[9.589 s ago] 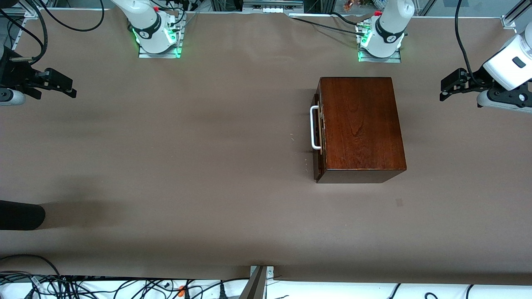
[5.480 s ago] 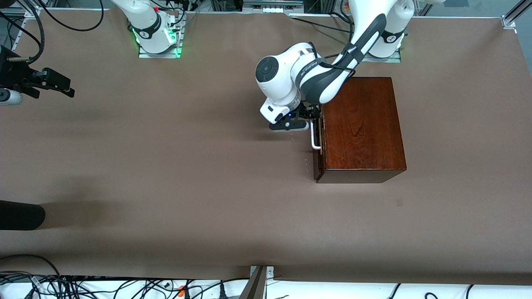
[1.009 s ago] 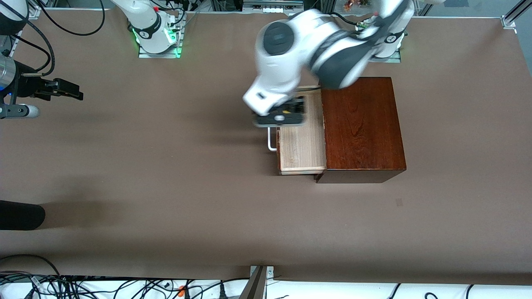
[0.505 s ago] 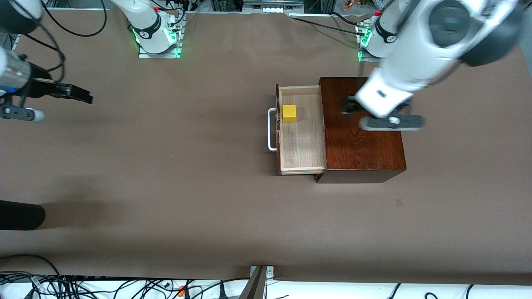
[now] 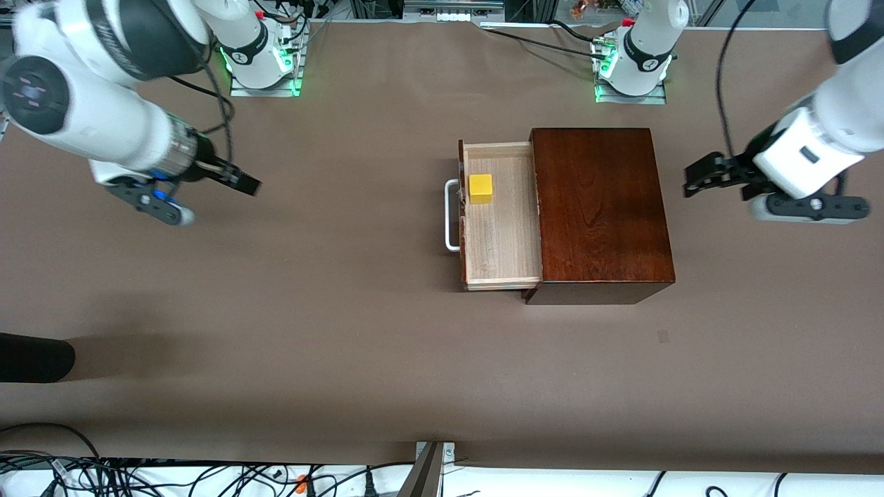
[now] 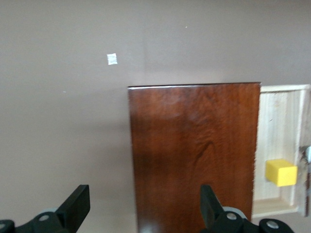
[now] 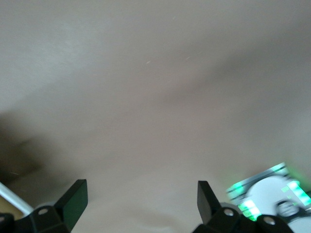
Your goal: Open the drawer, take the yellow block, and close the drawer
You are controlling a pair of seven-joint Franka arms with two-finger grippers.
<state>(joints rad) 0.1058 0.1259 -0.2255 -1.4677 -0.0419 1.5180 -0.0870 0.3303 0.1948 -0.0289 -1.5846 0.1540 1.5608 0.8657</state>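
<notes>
Pale wood lines the drawer, pulled out of the glossy mahogany box. Inside, near its white handle, sits the plain yellow block. Both the left gripper and the right gripper hover spread, well apart from it.

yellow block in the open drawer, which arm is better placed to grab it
Probably the right. The yellow block sits in the drawer, which opens toward the right arm's end of the table. The right gripper is open over bare table on that side; the left gripper, also open, has the box between it and the drawer.
</notes>
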